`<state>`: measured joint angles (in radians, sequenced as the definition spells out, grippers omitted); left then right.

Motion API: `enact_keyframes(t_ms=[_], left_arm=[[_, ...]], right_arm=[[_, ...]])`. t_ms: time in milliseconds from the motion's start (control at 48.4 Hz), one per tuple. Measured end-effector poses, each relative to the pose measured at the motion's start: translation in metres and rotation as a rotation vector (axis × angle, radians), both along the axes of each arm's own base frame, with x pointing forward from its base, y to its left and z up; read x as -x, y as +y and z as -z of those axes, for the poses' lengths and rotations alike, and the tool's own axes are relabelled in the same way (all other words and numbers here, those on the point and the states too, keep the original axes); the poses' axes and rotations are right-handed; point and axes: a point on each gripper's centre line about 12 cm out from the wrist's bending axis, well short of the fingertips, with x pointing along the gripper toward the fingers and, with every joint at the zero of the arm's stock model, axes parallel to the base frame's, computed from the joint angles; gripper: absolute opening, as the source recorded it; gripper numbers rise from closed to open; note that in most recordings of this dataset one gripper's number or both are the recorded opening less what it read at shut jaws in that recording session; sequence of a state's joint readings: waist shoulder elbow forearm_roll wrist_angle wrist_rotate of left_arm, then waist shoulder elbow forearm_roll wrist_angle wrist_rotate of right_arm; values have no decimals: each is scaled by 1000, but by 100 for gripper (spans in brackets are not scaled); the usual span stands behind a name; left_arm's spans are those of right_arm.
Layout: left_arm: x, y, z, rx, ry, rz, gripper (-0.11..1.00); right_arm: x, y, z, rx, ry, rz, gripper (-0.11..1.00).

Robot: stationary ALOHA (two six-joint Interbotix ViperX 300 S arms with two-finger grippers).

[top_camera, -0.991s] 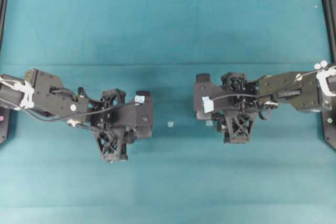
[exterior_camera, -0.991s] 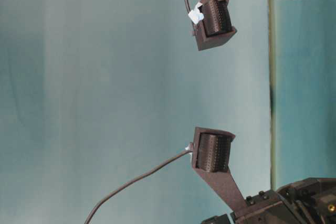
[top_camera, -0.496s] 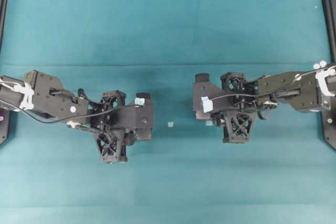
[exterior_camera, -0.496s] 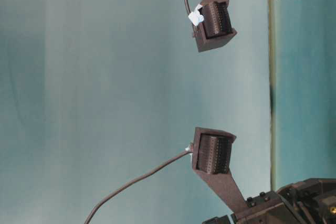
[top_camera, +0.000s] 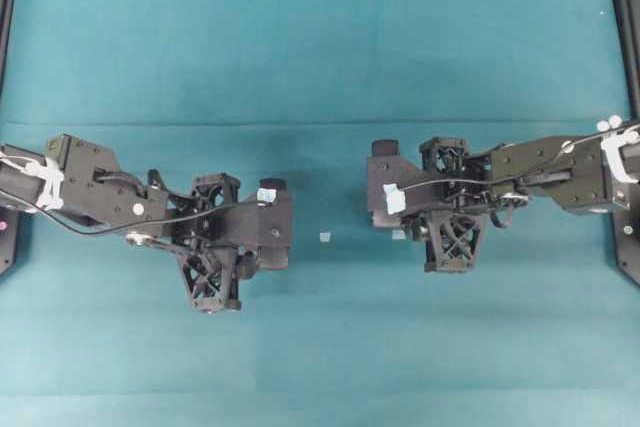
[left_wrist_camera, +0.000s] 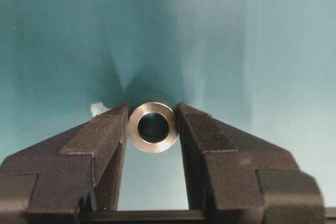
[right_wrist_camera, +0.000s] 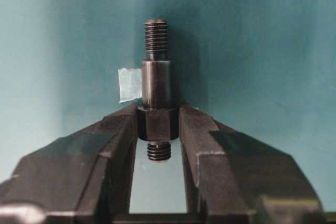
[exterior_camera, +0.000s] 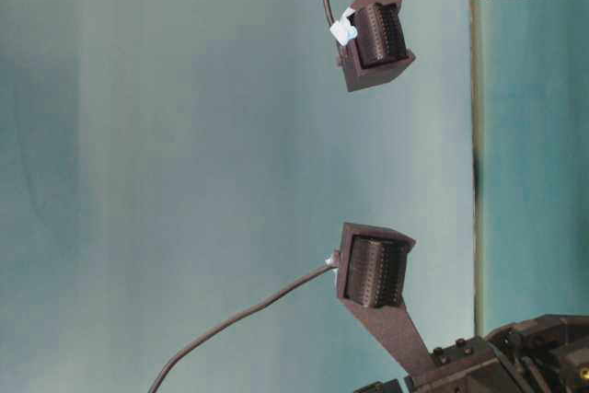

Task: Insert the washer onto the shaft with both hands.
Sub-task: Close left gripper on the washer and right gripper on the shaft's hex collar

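Both parts are grabbed – left gripper (left_wrist_camera: 153, 124) pinching the washer (left_wrist_camera: 153, 127), right gripper (right_wrist_camera: 158, 124) clamped on the shaft's (right_wrist_camera: 156, 90) hex collar – so next I'd guess it's lining bore up with threaded tip.

The overhead view looks straight down on the teal table (top_camera: 320, 57) from well above, taking in both arms from wrist to fingertip. The table-level view sits low and close and appears turned on its side, so that two finger pads (exterior_camera: 373, 269), two cables and parts of both arms show against the cloth. Each wrist view looks out along its own fingers from very near: the left gripper (left_wrist_camera: 153, 127) and the right gripper (right_wrist_camera: 159, 124) fill the lower frame. All four views share the table's middle.
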<state>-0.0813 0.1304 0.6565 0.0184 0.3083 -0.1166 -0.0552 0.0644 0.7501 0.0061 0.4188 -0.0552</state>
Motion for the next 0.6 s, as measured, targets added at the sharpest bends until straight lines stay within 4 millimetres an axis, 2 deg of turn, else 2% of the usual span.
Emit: enact_keyframes(t_ms=[310, 599], left_arm=[[-1, -1, -5, 2, -14, 0, 35], [-2, -1, -10, 3, -27, 2, 35]], right_arm=[[-1, -1, -3, 1, -8, 2, 0], [-1, -5, -13, 5, -38, 13, 0]])
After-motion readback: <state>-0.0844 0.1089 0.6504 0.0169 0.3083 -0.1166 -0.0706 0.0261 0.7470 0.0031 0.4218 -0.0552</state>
